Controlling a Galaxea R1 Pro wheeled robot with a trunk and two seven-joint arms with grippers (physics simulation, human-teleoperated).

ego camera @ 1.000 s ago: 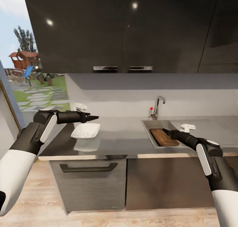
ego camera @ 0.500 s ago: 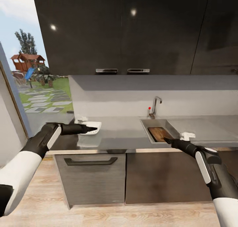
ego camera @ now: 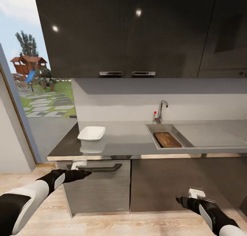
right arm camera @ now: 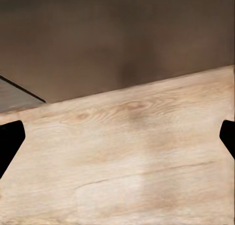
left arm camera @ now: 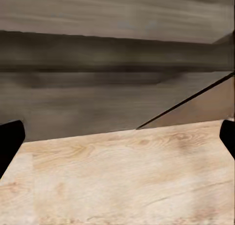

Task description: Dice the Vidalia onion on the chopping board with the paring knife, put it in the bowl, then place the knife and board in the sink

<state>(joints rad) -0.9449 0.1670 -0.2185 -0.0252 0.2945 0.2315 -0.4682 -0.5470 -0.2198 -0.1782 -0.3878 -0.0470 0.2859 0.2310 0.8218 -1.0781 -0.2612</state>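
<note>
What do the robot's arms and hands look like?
Both arms have white upper shells and black forearms with a white stripe. The left gripper and right gripper are black and pointy, each with a small white block on the wrist.

The black left gripper (ego camera: 85,173) and black right gripper (ego camera: 178,199) are both hanging low, fingers spread wide, nothing between them.

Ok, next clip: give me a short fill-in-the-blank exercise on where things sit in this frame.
1. The chopping board lies inside the ____.
2. The white bowl rests on the ____.
3. The left gripper hangs in front of the drawer's dark ____.
4. The right gripper hangs below the countertop's front edge, holding ____.

Missing words: sink; countertop; handle; nothing
</note>
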